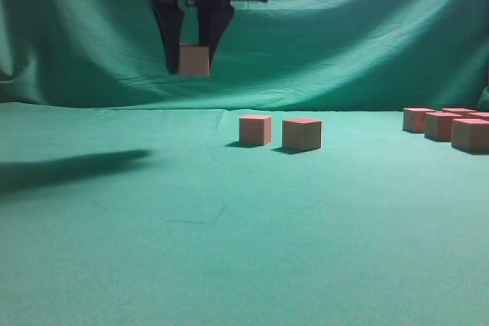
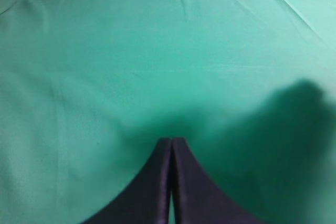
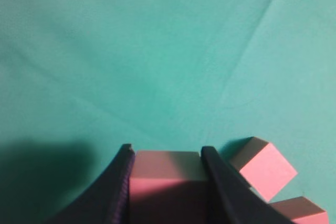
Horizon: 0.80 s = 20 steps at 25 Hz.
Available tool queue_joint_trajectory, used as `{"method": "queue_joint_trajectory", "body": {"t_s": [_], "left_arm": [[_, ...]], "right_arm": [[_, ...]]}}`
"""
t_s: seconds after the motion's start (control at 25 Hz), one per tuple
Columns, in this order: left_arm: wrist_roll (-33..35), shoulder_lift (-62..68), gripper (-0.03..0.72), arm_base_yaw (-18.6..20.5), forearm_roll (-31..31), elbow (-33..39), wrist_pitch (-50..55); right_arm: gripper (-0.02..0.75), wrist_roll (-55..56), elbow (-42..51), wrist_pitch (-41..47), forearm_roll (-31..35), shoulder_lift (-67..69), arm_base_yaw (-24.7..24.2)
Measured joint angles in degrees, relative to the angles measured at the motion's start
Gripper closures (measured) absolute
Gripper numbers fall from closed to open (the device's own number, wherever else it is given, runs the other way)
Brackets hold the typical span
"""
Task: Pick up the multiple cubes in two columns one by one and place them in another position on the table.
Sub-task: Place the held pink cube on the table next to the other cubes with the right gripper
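You've got the right end effector (image 1: pixel 192 62) pinching one cube (image 1: pixel 193 59) high above the tabletop (image 1: pixel 229 250), your left end effector (image 2: pixel 171 142) is pressed together, and two cubes (image 1: pixel 280 131) sit mid-table.

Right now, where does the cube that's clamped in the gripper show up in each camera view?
Exterior: held cube top left of centre, high above the table, in the right gripper.
Left wrist: not in it.
Right wrist: bottom centre, between the fingers.
Shared landmark: the two cubes on the cloth.
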Motion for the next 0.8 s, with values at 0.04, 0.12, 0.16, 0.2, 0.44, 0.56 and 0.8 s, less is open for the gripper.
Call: {"method": "queue_joint_trajectory", "body": {"t_s": [0.04, 0.12, 0.16, 0.2, 0.44, 0.56, 0.8], "left_arm": [[0.0, 0.0, 0.688, 0.0, 0.0, 0.0, 0.0], [0.0, 0.0, 0.688, 0.0, 0.0, 0.0, 0.0], [0.0, 0.0, 0.688, 0.0, 0.0, 0.0, 0.0], [0.0, 0.0, 0.688, 0.0, 0.0, 0.0, 0.0], [0.0, 0.0, 0.688, 0.0, 0.0, 0.0, 0.0], [0.0, 0.0, 0.688, 0.0, 0.0, 0.0, 0.0], [0.0, 0.0, 0.688, 0.0, 0.0, 0.0, 0.0]], "right_arm": [[0.473, 1.2, -0.1, -0.2, -0.8, 0.6, 0.0], [0.473, 2.7, -0.2, -0.5, -2.2, 1.8, 0.0], [0.473, 3.0, -0.2, -0.5, -2.6, 2.4, 0.0], [0.473, 3.4, -0.2, -0.5, -2.7, 2.9, 0.0], [0.473, 5.4, -0.2, -0.8, -3.8, 5.4, 0.0], [0.473, 7.4, -0.2, -1.2, -4.0, 6.6, -0.1], [0.473, 9.8, -0.2, -1.8, -4.4, 6.9, -0.1]]}}
